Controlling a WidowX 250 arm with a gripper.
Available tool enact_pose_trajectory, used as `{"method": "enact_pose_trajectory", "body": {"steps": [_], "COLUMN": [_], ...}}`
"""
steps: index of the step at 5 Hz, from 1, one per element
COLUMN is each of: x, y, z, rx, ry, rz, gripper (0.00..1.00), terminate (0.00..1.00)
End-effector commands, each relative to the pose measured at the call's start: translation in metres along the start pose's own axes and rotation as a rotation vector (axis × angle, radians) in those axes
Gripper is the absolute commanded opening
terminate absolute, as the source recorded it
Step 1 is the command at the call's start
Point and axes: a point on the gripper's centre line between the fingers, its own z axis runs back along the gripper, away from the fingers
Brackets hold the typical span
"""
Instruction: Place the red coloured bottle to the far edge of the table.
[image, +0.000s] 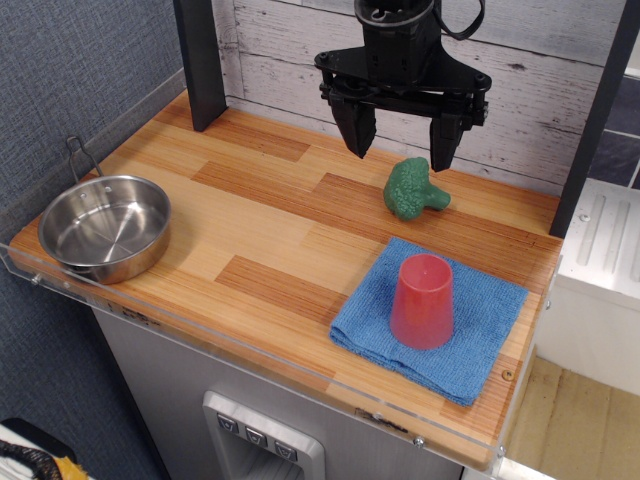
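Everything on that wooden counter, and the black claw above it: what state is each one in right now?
Red coloured bottle: upside down, standing on the cloth.
Blue cloth: spread flat near the front edge.
Steel pan: upright, empty.
Toy broccoli: lying on the table.
Gripper: open, empty, hanging above the far side.

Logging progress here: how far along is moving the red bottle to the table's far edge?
Nothing looks done: the red bottle stands upside down on the blue cloth near the front. The end effector hangs open and empty above the broccoli. Grasping, carrying and placing remain.
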Motion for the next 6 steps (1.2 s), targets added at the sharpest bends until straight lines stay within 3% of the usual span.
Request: {"method": "enact_pose_trajectory", "body": {"steps": [1,4,6], "x": [0.000,-0.031,-0.047], "y": [0.000,-0.027,-0.036], "z": [0.000,0.004,-0.008], "rx": [0.000,-0.041,-0.009], "ry": [0.000,0.024,0.059], "rz": [0.000,-0.067,-0.114], "gripper": [1.00,1.00,1.00], "terminate": [0.00,0.00,0.00]}}
